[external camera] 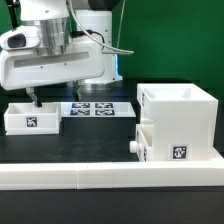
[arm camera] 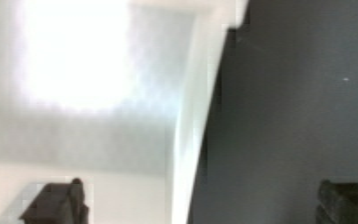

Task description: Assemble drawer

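Wrist view: I read the gripper (arm camera: pixel 201 203) as wide apart. Its two dark fingertips (arm camera: pixel 53 200) sit at opposite sides of the frame with nothing clamped between them. One tip lies over white plastic, the other over the black table (arm camera: pixel 309 100), so the jaws straddle the edge of the loose tray (arm camera: pixel 87 90). I cannot tell whether either tip touches that edge.

Exterior view: the arm hangs over the loose tray at the exterior view's left, with the fingers reaching down at its rim. Here the fingers are clearly apart, so their gap can be judged (the wrist view shows it too).

Only the exterior view shows the rest of the drawer. The tray is a low, open white box with one black-and-white tag (external camera: pixel 31 122) on its facing wall. Well apart from it, at the exterior view's right, stands the housing (external camera: pixel 182 118), a tall, open-topped white cube with a tag low on its facing side. A second tray (external camera: pixel 147 140) projects from the housing's lower part, and its round knob (external camera: pixel 134 146) points toward the exterior view's left.

The marker board (external camera: pixel 100 108) lies flat on the table between the loose tray and the housing. A long low white strip (external camera: pixel 110 178) runs across the foreground, just in front of the housing.

The wrist view shows the tray only as a blurred, brightly lit white surface, with no tag or knob visible.
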`<control>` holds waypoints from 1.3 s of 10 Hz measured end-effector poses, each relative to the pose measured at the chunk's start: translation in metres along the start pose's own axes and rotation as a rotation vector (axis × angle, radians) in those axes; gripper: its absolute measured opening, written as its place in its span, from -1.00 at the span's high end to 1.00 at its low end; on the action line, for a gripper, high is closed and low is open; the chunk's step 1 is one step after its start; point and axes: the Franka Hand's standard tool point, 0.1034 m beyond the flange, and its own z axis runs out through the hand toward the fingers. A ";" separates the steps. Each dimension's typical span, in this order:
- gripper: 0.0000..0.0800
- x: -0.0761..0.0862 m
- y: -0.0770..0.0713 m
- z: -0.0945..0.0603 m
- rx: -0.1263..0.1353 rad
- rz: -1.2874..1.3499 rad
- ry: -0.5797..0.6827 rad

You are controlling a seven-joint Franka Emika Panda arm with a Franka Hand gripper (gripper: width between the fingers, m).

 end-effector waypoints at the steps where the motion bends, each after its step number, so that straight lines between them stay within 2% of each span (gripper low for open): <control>1: -0.62 -0.008 -0.007 0.006 -0.007 0.109 0.001; 2: -0.62 -0.013 -0.010 0.010 -0.008 0.127 -0.002; 7: -0.62 -0.013 -0.010 0.011 -0.009 0.116 -0.001; 10: -0.62 -0.020 -0.013 0.032 -0.046 0.109 0.044; 13: -0.62 -0.025 -0.005 0.043 -0.061 0.114 0.058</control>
